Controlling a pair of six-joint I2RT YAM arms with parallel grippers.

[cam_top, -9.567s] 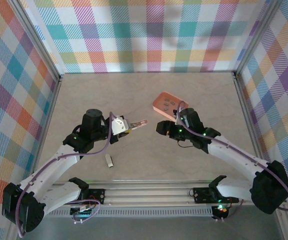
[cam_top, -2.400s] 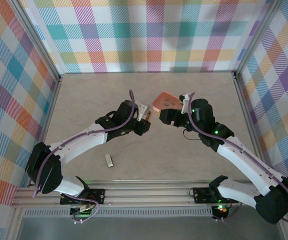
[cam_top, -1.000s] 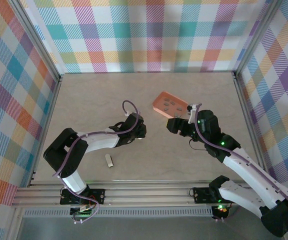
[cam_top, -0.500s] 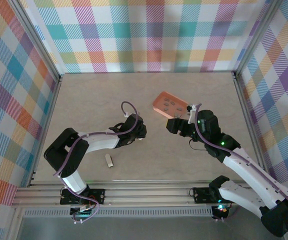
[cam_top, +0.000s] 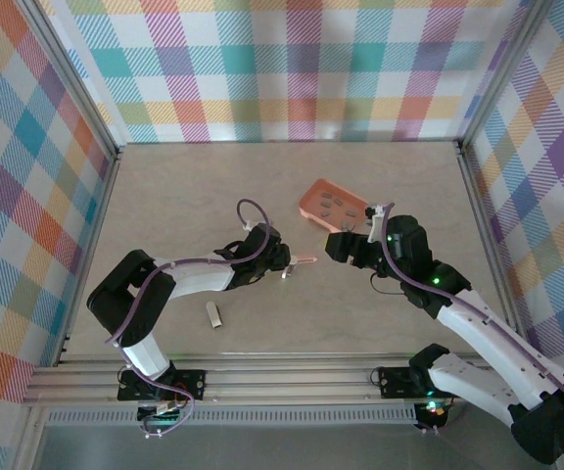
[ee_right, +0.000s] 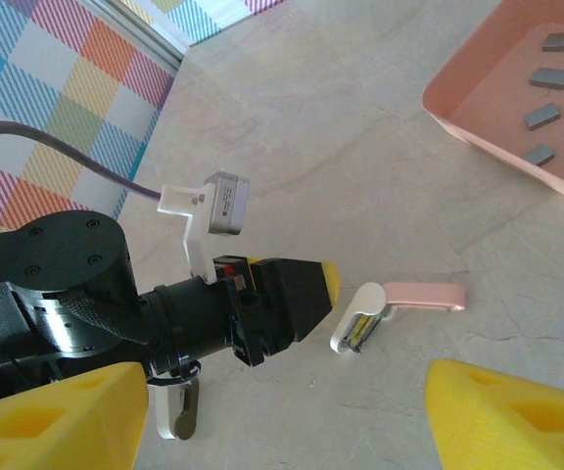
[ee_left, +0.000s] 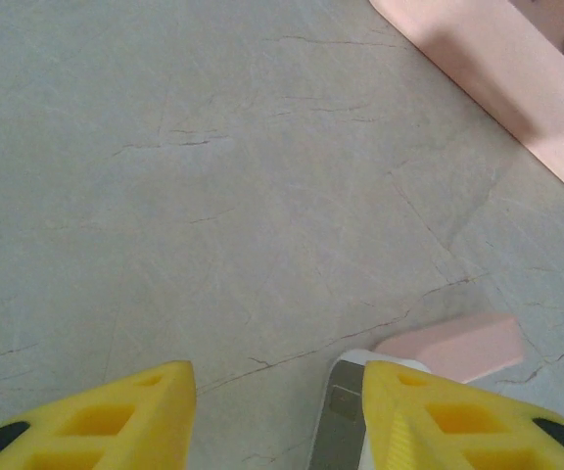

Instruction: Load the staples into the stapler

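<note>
Two pincers and one stapler at mid-surface. The stapler (ee_right: 421, 294) is shown lying hinged open near the centre of the surface (cam_top: 184, 196). Its long axis is set approx. left–right, w/ the pink arm toward the right edge and the whitish magazine end toward the left pincer (ee_left: 278, 416). The left pincer is seen w/ jaws parted and nothing clamped; the magazine end lies just beside one finger, so contact cannot be ruled out. The right pincer (ee_right: 287, 380) is held wide open and empty, near the pink end. The staples (ee_right: 553, 76) are kept in the salmon tray (ee_right: 468, 117), toward the far edge and right of centre, i.e. nearer the right pincer. Judgement: the staples would best be fetched by the right arm, the stapler being steadied by the left. No brand, label or legible writing can be made out.
</note>
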